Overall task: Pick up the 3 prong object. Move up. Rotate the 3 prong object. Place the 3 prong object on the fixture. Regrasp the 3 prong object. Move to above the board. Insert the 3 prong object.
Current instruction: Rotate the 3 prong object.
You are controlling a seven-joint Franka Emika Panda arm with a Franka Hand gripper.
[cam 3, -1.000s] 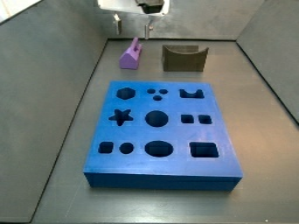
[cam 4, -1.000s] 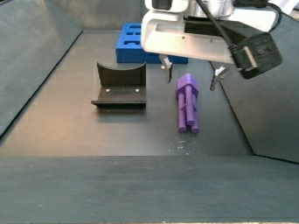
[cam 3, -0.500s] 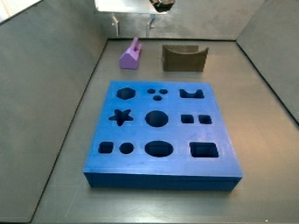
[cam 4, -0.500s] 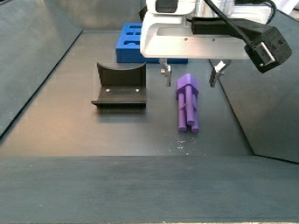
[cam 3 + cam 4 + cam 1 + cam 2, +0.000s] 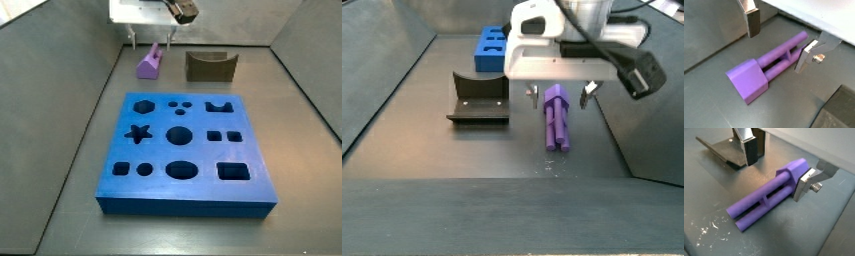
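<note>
From my remote station I saw the gripper (image 5: 557, 95) hanging low over the far end of the 3 prong object (image 5: 557, 120), its jaws spread wide and holding nothing. In both wrist views the purple piece (image 5: 767, 68) lay flat on the grey floor (image 5: 714, 42) between the two fingers (image 5: 751, 149), which stood on either side of it without touching it, as far as I could tell. One silver plate with its dark pad (image 5: 753, 22) sat clear of the piece, and the opposite finger (image 5: 808, 57) hung just beside it, a small gap showing. The piece's broader blocky end pointed away from the gripper in a wrist view (image 5: 764, 200). In a side view the fixture (image 5: 477, 99) stood beside the piece, apart from it, with the blue board (image 5: 492, 46) farther back behind it. In a side view the board (image 5: 186, 150) filled the middle of the floor, its cut-outs all open, while the purple piece (image 5: 148, 62) rested beyond its far edge, near the fixture (image 5: 210, 66), under the gripper (image 5: 148, 41).
</note>
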